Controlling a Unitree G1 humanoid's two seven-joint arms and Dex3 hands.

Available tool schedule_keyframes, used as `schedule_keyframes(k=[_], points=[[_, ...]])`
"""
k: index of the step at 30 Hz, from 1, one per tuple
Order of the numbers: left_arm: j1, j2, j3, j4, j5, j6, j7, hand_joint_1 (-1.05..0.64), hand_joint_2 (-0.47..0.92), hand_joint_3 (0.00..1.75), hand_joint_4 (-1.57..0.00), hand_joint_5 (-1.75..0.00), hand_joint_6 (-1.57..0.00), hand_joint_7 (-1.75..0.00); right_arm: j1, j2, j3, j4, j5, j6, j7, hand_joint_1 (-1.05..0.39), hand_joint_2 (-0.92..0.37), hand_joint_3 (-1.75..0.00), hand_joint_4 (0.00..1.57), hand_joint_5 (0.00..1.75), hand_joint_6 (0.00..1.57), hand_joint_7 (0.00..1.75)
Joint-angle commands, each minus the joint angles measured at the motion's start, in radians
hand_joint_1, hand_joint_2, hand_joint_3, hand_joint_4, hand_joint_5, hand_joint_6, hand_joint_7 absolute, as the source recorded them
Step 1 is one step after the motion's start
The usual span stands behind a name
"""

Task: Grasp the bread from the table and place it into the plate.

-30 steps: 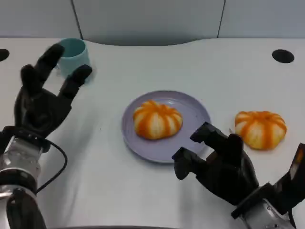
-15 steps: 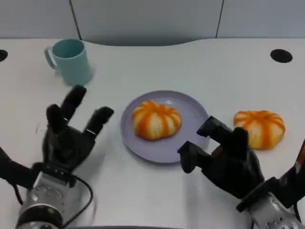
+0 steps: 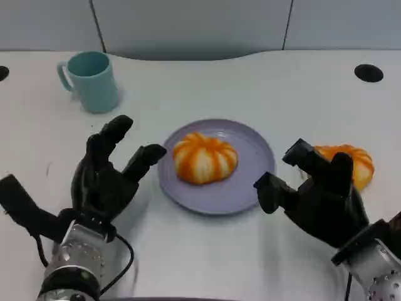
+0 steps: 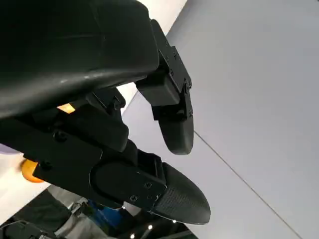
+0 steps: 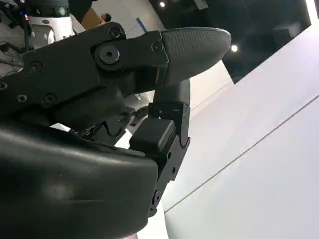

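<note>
An orange-and-white striped bread [image 3: 205,157] lies in the lilac plate [image 3: 255,147] at the table's middle. A second striped bread [image 3: 353,163] rests on the table to the plate's right, partly hidden behind my right hand [image 3: 319,195]. That hand hovers open just in front of it, fingers spread and holding nothing. My left hand [image 3: 108,176] is open to the left of the plate, fingers apart and pointing away from me. In the left wrist view my left hand [image 4: 119,129] shows spread fingers. In the right wrist view my right hand [image 5: 124,99] also holds nothing.
A teal mug [image 3: 92,81] stands at the back left of the white table [image 3: 207,88]. Two dark round holes [image 3: 368,72] sit near the table's far corners. A grey wall panel runs behind the table's rear edge.
My left hand has dropped from beside the mug and come in next to the plate's left rim. My right hand has shifted right, closer to the second bread.
</note>
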Motion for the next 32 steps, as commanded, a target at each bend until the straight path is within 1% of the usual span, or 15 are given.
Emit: schedule_keyframes(k=[1,4,5,6,9,12,14,20,23,24,25,26,27,29,32], points=[[-0.021,-0.005,-0.013,0.006,0.018,-0.034,0.045,-1.05,0.79,0.00,-1.08,-0.74,-0.89,-0.74,-0.016,-0.032,-0.028,0.013,0.012,-0.016,0.025,-0.77,-0.92,-0.24,0.91,1.46,0.87,0.91],[-0.024,-0.019,-0.020,0.007,0.026,-0.054,0.061,-1.05,0.80,0.00,-1.08,-0.74,-0.89,-0.74,-0.038,-0.041,-0.051,0.068,0.020,-0.066,0.102,-0.75,-0.92,-0.28,0.87,1.48,0.83,0.87],[-0.023,-0.022,-0.022,0.006,0.028,-0.058,0.063,-1.05,0.80,0.00,-1.08,-0.75,-0.90,-0.73,-0.045,-0.042,-0.059,0.088,0.021,-0.083,0.124,-0.74,-0.92,-0.30,0.87,1.47,0.83,0.82],[-0.023,-0.027,-0.022,0.005,0.027,-0.063,0.063,-1.05,0.80,0.01,-1.08,-0.75,-0.90,-0.73,-0.052,-0.046,-0.066,0.103,0.023,-0.085,0.138,-0.74,-0.92,-0.30,0.87,1.47,0.84,0.80],[-0.018,-0.039,-0.022,-0.002,0.022,-0.075,0.063,-1.05,0.80,0.00,-1.09,-0.74,-0.92,-0.72,-0.053,-0.056,-0.075,0.102,0.031,-0.069,0.157,-0.77,-0.92,-0.27,0.90,1.45,0.89,0.74],[-0.015,-0.041,-0.024,-0.008,0.022,-0.075,0.066,-1.05,0.80,0.01,-1.09,-0.75,-0.93,-0.71,-0.056,-0.055,-0.081,0.118,0.043,-0.071,0.189,-0.75,-0.92,-0.29,0.88,1.44,0.87,0.69],[-0.014,-0.036,-0.020,-0.010,0.016,-0.069,0.062,-1.05,0.80,0.00,-1.09,-0.76,-0.94,-0.70,-0.058,-0.059,-0.073,0.125,0.030,-0.078,0.200,-0.76,-0.92,-0.30,0.87,1.44,0.87,0.68],[-0.011,-0.015,-0.014,-0.019,0.015,-0.059,0.079,-1.05,0.79,0.00,-1.12,-0.76,-0.97,-0.69,-0.062,-0.037,-0.065,0.151,0.012,-0.124,0.203,-0.76,-0.92,-0.31,0.86,1.47,0.87,0.69],[-0.006,-0.006,-0.012,-0.027,0.020,-0.071,0.106,-1.05,0.80,0.00,-1.23,-0.72,-1.06,-0.65,-0.053,-0.013,-0.061,0.145,0.012,-0.138,0.189,-0.74,-0.92,-0.31,0.85,1.47,0.87,0.69],[-0.006,-0.006,-0.009,-0.030,0.017,-0.069,0.119,-1.05,0.78,0.01,-1.40,-0.58,-1.22,-0.51,-0.041,-0.008,-0.054,0.120,0.005,-0.137,0.168,-0.76,-0.92,-0.32,0.86,1.47,0.89,0.71],[-0.006,-0.006,-0.007,-0.033,0.014,-0.068,0.130,-1.05,0.77,0.01,-1.48,-0.52,-1.33,-0.39,-0.030,-0.006,-0.048,0.098,-0.002,-0.134,0.150,-0.76,-0.92,-0.32,0.86,1.47,0.90,0.72],[-0.005,-0.008,-0.007,-0.036,0.018,-0.081,0.143,-1.05,0.76,0.01,-1.53,-0.51,-1.41,-0.32,-0.022,-0.007,-0.042,0.078,-0.004,-0.124,0.136,-0.77,-0.92,-0.31,0.86,1.48,0.89,0.74],[-0.003,-0.009,-0.009,-0.038,0.022,-0.095,0.150,-1.05,0.78,0.01,-1.55,-0.58,-1.51,-0.29,-0.017,-0.010,-0.039,0.065,-0.005,-0.112,0.129,-0.77,-0.92,-0.31,0.86,1.49,0.89,0.76],[0.002,-0.012,-0.016,-0.042,0.034,-0.122,0.166,-1.05,0.79,0.02,-1.57,-0.65,-1.55,-0.32,-0.010,-0.011,-0.033,0.048,-0.006,-0.104,0.119,-0.77,-0.92,-0.31,0.86,1.49,0.88,0.77],[0.008,-0.016,-0.024,-0.046,0.045,-0.150,0.192,-1.05,0.81,0.02,-1.57,-0.74,-1.57,-0.43,0.002,-0.009,-0.025,0.026,-0.011,-0.101,0.105,-0.76,-0.92,-0.33,0.86,1.51,0.86,0.82]])
